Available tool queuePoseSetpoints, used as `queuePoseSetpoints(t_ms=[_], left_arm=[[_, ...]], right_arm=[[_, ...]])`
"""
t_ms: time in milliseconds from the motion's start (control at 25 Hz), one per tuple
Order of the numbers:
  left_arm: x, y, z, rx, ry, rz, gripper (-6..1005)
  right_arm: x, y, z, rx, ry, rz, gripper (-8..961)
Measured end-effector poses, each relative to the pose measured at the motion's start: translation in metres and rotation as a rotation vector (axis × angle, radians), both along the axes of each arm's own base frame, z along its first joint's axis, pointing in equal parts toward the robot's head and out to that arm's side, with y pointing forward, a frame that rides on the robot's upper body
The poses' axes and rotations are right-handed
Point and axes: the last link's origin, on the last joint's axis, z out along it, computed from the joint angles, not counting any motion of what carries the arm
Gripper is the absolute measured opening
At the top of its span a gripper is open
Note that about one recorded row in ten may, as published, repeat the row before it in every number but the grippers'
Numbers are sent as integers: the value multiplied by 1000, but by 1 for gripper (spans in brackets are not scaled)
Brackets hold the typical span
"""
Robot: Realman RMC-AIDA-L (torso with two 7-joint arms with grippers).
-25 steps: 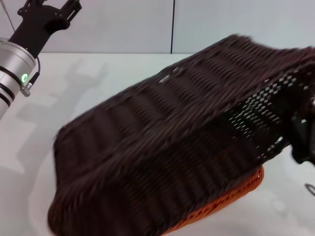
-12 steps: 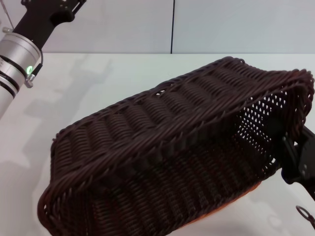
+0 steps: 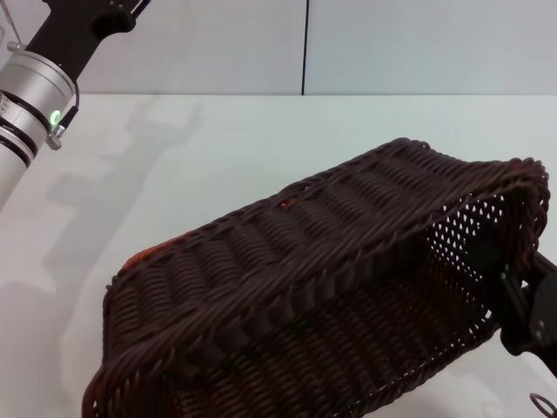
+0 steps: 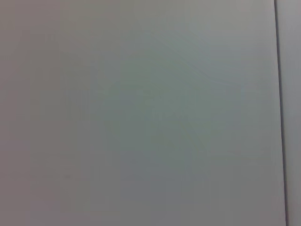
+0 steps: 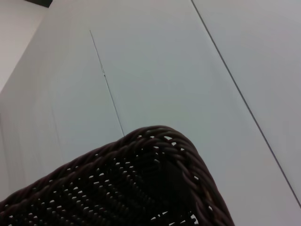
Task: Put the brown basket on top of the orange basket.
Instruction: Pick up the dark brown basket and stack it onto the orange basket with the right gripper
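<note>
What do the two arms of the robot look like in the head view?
The left arm has a silver cylindrical segment with black rings, a small green light and a thin cable, then a matte black link. Of the right hand only black angular parts show, at the brown basket's end.

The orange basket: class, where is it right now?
In the head view, the orange basket sits low and centre on the table, almost hidden beneath the brown basket.

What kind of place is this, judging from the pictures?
Probably a lab or test room set up for robot work: a plain white table, bare pale wall panels behind it, and only the brown basket and the orange basket as props.
</note>
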Motion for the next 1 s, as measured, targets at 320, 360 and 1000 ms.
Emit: queuePoseSetpoints(t_ms=[320, 360, 1000], left_arm=[[4, 3, 0, 3, 6, -7, 804], [4, 3, 0, 3, 6, -7, 804], [9, 3, -5, -6, 20, -18, 802]], right_arm=[[8, -7, 3, -1, 5, -30, 170], [8, -8, 3, 0, 5, -33, 171], [12, 12, 2, -86, 3, -57, 265]])
